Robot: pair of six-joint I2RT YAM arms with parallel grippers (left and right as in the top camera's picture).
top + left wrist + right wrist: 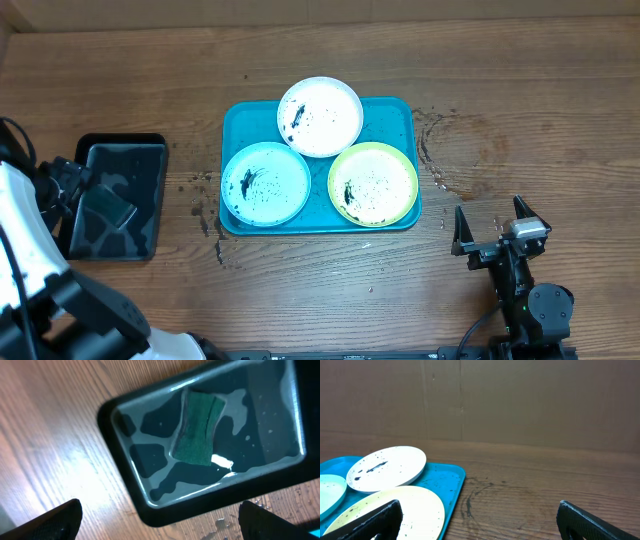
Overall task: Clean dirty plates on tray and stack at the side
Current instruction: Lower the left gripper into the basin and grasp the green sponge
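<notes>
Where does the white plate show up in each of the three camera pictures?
Overhead: the white plate sits at the top middle of the turquoise tray, overlapping its top rim.
Left wrist: not in it; only the black tray holding a green sponge.
Right wrist: at left, on the tray.
Shared landmark: the turquoise tray, in overhead and right wrist.

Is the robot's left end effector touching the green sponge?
Apart. The left wrist view shows the left end effector open, well clear of the sponge in the black tray.
</notes>
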